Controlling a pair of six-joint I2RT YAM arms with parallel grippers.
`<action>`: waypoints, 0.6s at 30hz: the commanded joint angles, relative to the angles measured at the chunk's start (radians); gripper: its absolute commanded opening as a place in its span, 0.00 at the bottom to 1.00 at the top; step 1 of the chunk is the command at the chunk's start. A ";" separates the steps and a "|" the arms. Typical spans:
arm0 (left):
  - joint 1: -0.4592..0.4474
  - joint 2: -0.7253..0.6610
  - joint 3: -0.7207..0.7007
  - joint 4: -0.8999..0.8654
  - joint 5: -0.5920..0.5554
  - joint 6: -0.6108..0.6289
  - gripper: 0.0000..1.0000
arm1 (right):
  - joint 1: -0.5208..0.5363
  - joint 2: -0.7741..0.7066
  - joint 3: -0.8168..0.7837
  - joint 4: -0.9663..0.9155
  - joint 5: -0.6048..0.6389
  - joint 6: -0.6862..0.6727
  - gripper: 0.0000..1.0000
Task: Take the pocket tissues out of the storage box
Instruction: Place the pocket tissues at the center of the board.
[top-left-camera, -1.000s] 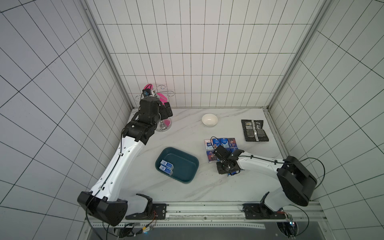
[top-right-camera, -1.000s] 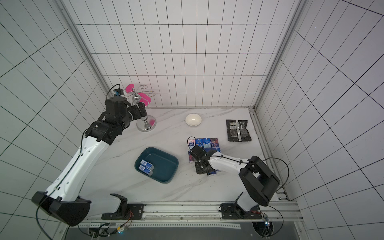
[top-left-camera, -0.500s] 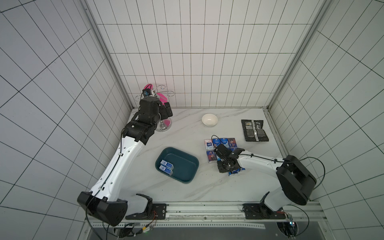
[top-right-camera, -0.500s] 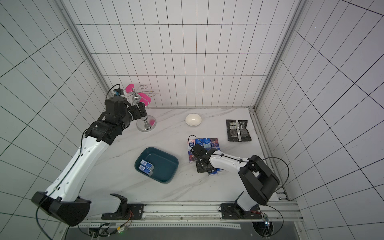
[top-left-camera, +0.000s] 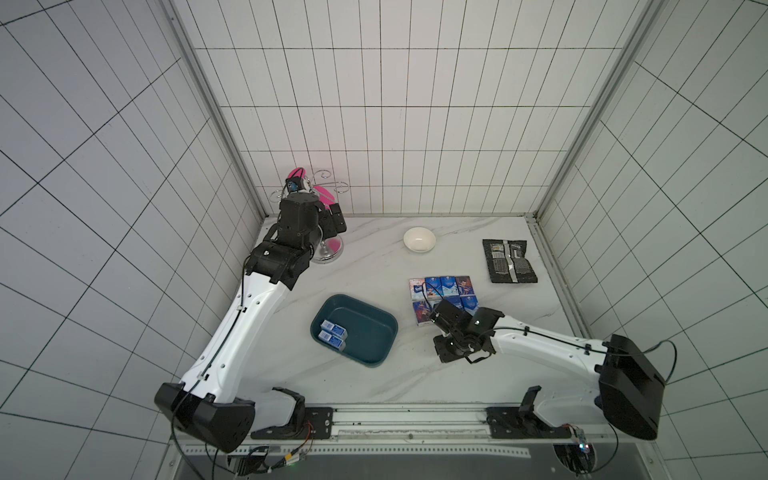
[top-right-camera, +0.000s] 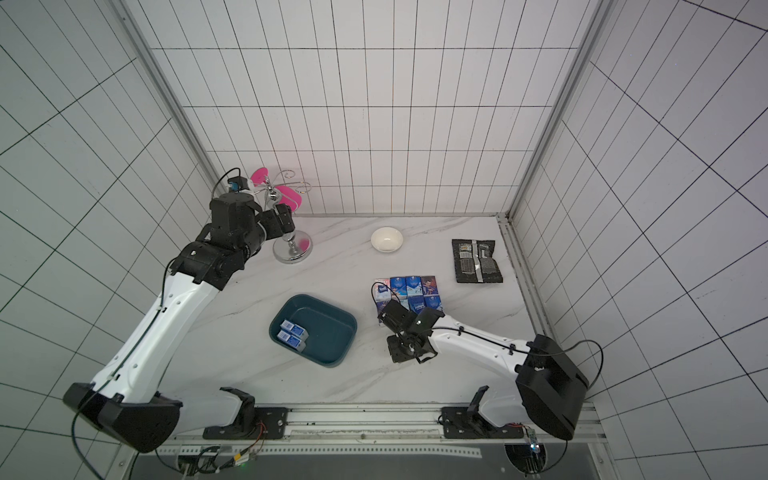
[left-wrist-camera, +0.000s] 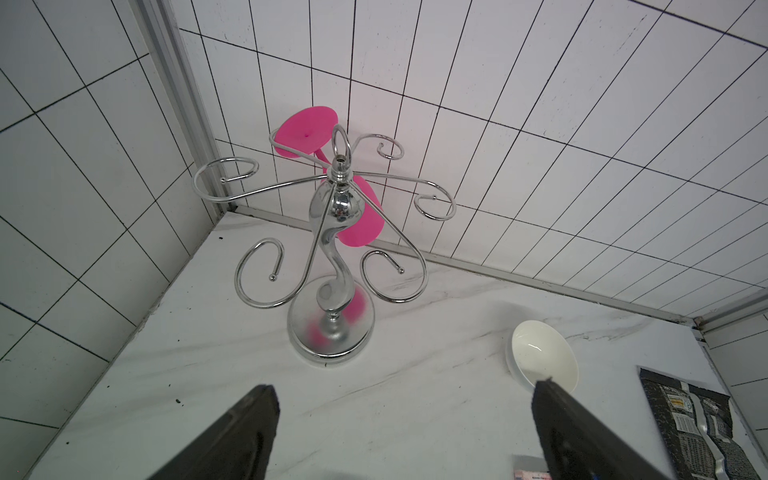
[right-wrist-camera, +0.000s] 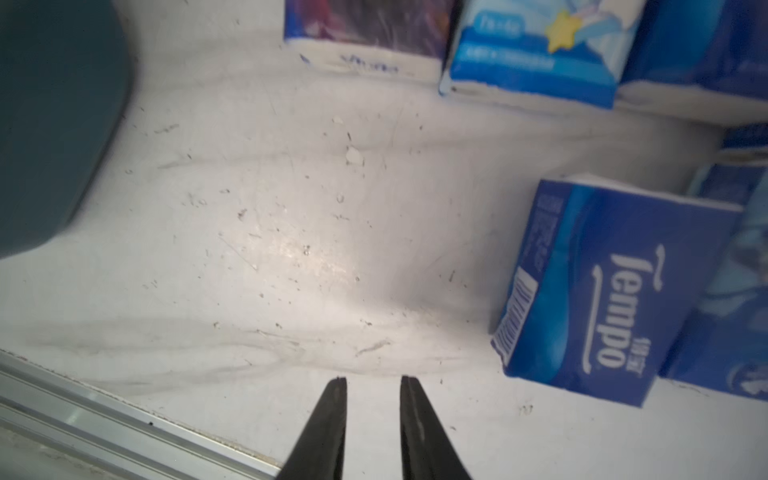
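The dark teal storage box (top-left-camera: 376, 309) (top-right-camera: 332, 359) lies mid-table with two blue pocket tissues (top-left-camera: 332, 334) (top-right-camera: 293, 334) side by side at its left end. Several more packs (top-left-camera: 442, 289) (top-right-camera: 409, 289) lie in rows on the table right of it. My right gripper (top-left-camera: 445, 345) (right-wrist-camera: 372, 380) hovers low over bare table between the box (right-wrist-camera: 50, 124) and a blue Tempo pack (right-wrist-camera: 602, 299). Its jaws stand narrowly open with nothing between them. My left gripper (top-left-camera: 334, 218) (left-wrist-camera: 403, 390) is raised at the back left, wide open and holding nothing.
A chrome rack (top-left-camera: 328, 249) (left-wrist-camera: 332, 266) holding pink glasses stands at the back left under the left gripper. A small white bowl (top-left-camera: 419, 240) sits at the back and a flat black foil packet (top-left-camera: 509, 261) at the back right. A metal rail (right-wrist-camera: 104, 419) runs along the table's front edge.
The right wrist has shifted a little beside the rows of packs, and the blue pack that showed at its front side is now covered by the arm. The left arm has not moved.
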 joint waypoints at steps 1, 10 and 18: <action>-0.007 -0.003 -0.002 0.023 0.003 -0.004 0.98 | 0.002 -0.027 -0.051 -0.082 0.026 0.046 0.27; -0.019 -0.009 0.003 0.017 -0.006 0.001 0.99 | -0.039 0.060 -0.090 0.033 0.094 0.074 0.28; -0.019 -0.019 0.000 0.014 -0.018 0.013 0.99 | -0.078 0.103 -0.079 0.059 0.130 0.063 0.28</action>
